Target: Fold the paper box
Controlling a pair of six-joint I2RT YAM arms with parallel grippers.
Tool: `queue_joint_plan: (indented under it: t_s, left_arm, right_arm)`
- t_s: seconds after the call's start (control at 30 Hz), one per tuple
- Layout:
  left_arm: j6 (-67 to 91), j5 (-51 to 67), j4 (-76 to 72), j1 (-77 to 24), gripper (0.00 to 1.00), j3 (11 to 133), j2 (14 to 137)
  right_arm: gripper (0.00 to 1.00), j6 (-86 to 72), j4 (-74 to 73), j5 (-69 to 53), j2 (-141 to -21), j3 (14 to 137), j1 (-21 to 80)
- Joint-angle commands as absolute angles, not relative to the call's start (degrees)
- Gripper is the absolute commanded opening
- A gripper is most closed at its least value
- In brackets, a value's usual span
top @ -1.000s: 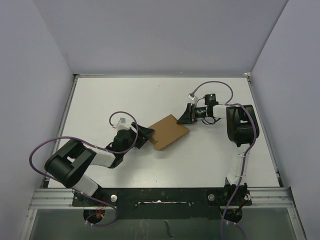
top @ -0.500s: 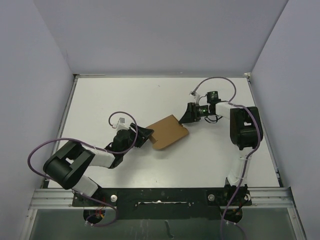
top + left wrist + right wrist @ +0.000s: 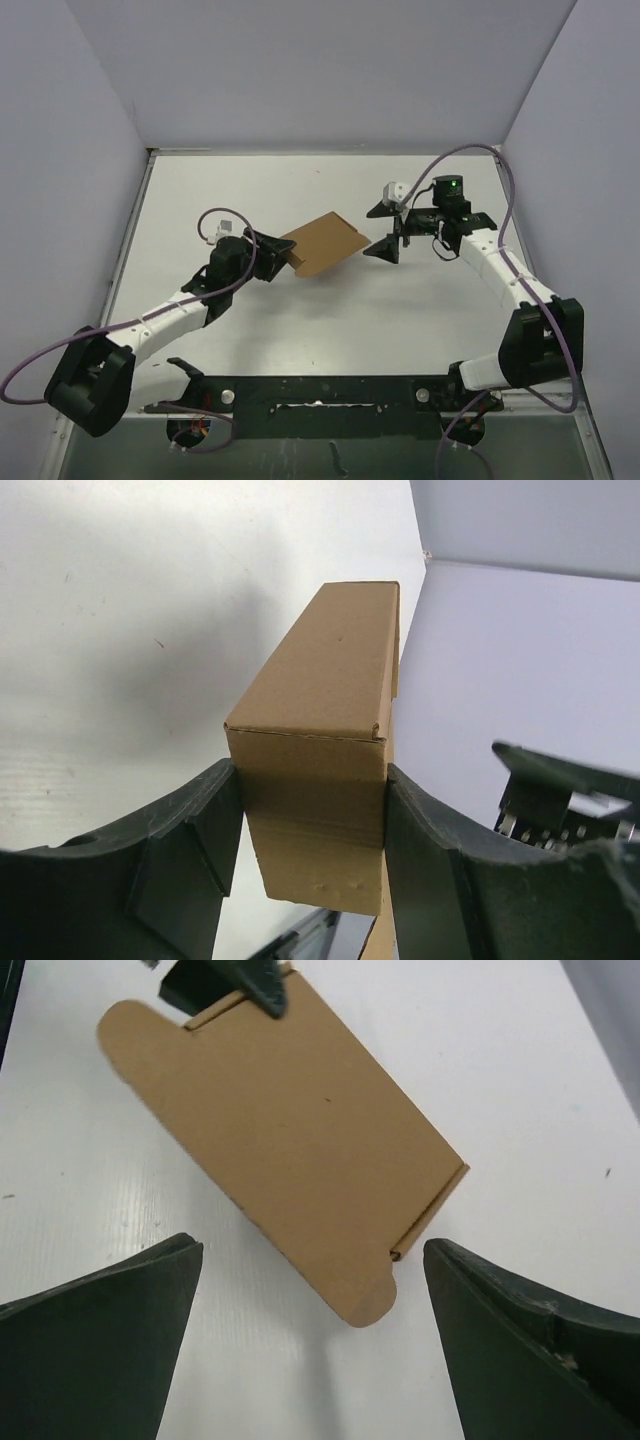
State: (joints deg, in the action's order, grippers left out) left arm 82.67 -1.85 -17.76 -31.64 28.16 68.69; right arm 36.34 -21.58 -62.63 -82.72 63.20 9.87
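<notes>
The left tool (image 3: 283, 262) is clamping one end of the paper box (image 3: 322, 243), whose long axis is pointing at the wide-apart right tool (image 3: 383, 230) just beyond it.

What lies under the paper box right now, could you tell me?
Only white table shows around the paper box, which the left tool grips at one end. The patch directly beneath is hidden by the cardboard, so nothing more can be told.

One camera looks down from high up on the whole table (image 3: 250, 190). Each wrist camera peeks between its own fingers (image 3: 170, 850), up close. All see the paper box (image 3: 322, 243).
</notes>
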Motion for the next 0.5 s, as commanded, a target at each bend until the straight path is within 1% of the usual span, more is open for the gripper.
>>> queue_joint_plan:
  t_s: [0.0,0.1,0.17,0.33,0.47]
  left_arm:
    - [86.4,4.9,-2.2,-28.5,0.31,34.5,66.2]
    - [87.4,8.6,3.0,-26.8,0.31,37.9,67.1]
    - [87.9,10.0,6.9,-26.3,0.31,40.0,68.0]
    - [90.0,11.5,6.6,-26.1,0.31,41.6,70.4]
    - [91.8,12.6,5.5,-26.3,0.31,41.9,72.3]
  right_arm:
    - [0.98,53.9,-18.7,-65.5,-75.8,57.8,11.8]
    - [0.98,59.8,-18.3,-60.1,-72.4,54.9,16.6]
    - [0.98,60.6,-15.3,-55.4,-71.0,52.8,19.7]
    - [0.98,61.2,-9.7,-47.2,-72.7,49.6,26.0]
    - [0.98,63.0,-4.0,-38.0,-75.3,47.3,31.3]
